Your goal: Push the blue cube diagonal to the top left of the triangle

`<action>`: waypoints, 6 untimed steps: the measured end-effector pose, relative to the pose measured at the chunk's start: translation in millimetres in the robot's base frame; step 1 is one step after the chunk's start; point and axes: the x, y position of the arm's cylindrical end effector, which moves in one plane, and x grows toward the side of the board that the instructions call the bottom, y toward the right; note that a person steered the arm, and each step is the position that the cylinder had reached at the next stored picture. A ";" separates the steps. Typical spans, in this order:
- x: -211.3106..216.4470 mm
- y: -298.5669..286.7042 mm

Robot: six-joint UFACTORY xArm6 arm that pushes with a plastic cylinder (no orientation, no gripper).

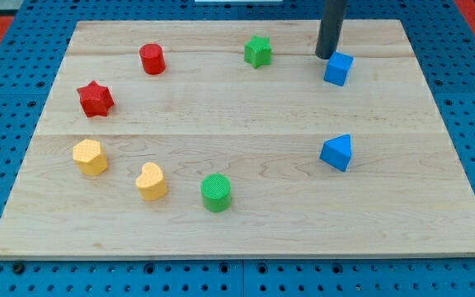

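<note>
The blue cube (337, 68) sits on the wooden board (246, 239) near the view's top right. The blue triangle (336, 153) lies below it, toward the view's right middle. My tip (326, 56) is at the cube's upper left corner, touching or nearly touching it. The dark rod rises from there out of the view's top.
A green star (258, 51) lies left of my tip. A red cylinder (152, 59) and a red star (96, 99) are at the upper left. A yellow hexagon (90, 157), a yellow heart (151, 181) and a green cylinder (216, 192) lie along the lower left.
</note>
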 end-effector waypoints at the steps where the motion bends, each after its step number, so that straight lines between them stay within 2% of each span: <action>1: 14.7 7.0; 3: 43.7 27.4; 6: -62.4 41.6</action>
